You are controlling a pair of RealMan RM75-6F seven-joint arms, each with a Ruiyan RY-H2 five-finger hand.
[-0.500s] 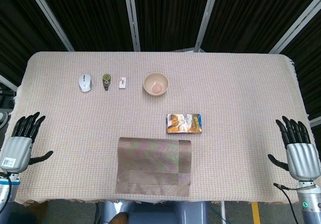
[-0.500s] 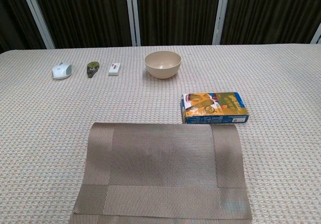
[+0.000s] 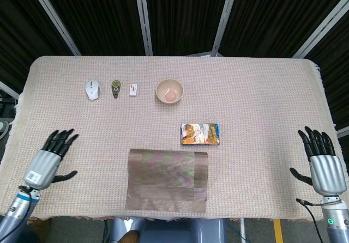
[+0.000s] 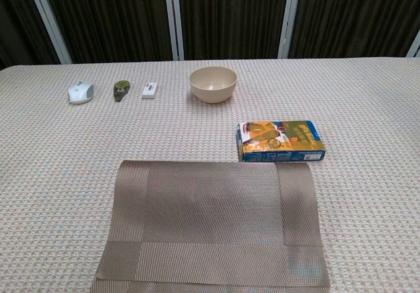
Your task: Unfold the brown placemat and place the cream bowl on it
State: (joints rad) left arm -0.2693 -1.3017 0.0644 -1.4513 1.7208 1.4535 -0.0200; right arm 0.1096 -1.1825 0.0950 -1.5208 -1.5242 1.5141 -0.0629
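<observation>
Head view: on the woven table cover [image 3: 262, 90] there's a white mouse [image 3: 92, 89], a small green gadget [image 3: 115, 87] and a little white tag-like thing [image 3: 133, 89] lined up along the far left. The cream bowl [image 3: 169, 91] sits just right of them. A colourful snack box [image 3: 200, 133] lies between the bowl and the brown placemat [image 3: 168, 181], right by the mat's far right corner. The mat is folded, at the near edge, centre. Left hand [image 3: 48, 160] and right hand [image 3: 322, 158] are both out at the table's sides, fingers spread, holding nothing, well apart from mat and bowl.

Chest view: no hands visible here. Bowl [image 4: 213, 84] upright, box [image 4: 280, 140] just beyond the mat [image 4: 213, 230], whose near edge is cut off by the frame. Can't read the box's print.
</observation>
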